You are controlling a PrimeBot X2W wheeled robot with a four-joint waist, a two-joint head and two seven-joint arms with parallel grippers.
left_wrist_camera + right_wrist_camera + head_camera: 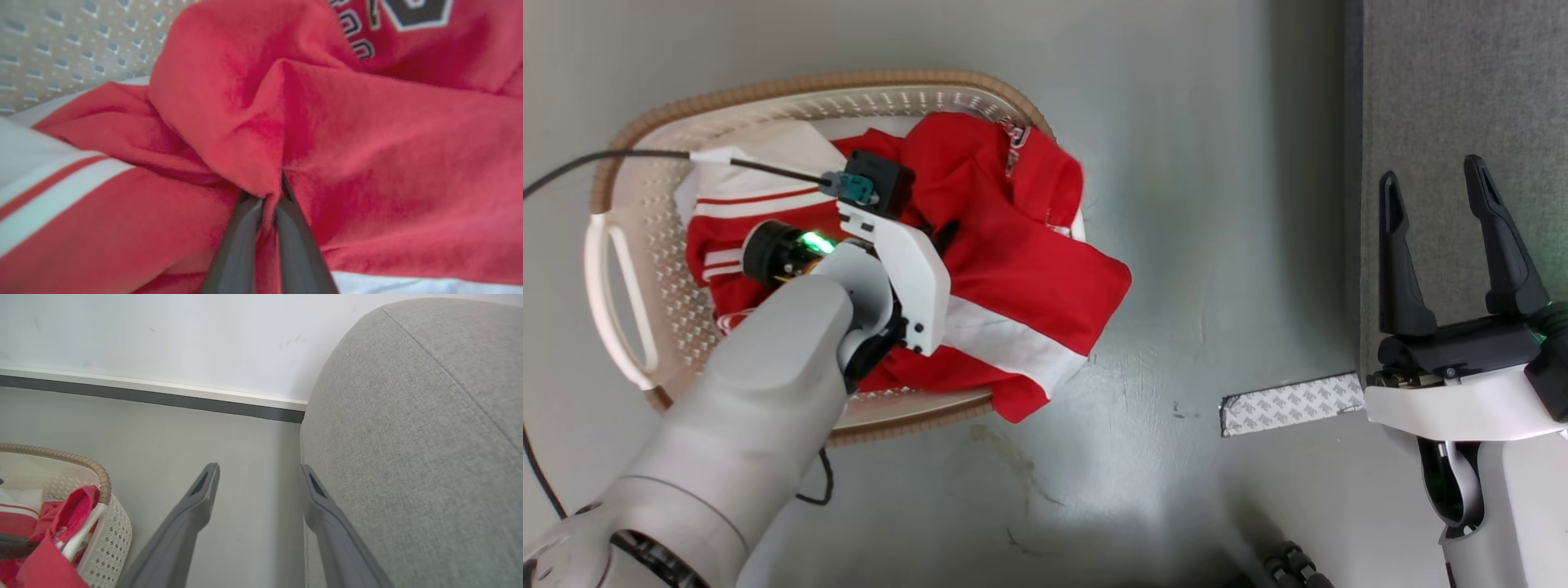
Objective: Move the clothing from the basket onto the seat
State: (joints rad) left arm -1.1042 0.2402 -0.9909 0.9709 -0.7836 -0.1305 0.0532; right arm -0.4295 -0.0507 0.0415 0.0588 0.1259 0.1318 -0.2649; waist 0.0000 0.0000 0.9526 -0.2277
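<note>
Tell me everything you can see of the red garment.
The clothing is soft bright red fabric with white bands, thin stripes and a dark printed emblem. It lies crumpled in the basket, one end draped over the rim above the floor. The left end effector is shut on a raised fold.

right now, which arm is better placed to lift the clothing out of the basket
Left. The left hand is shut on a fold of the clothing in the basket; the right hand is open and empty, over by the sofa.
</note>
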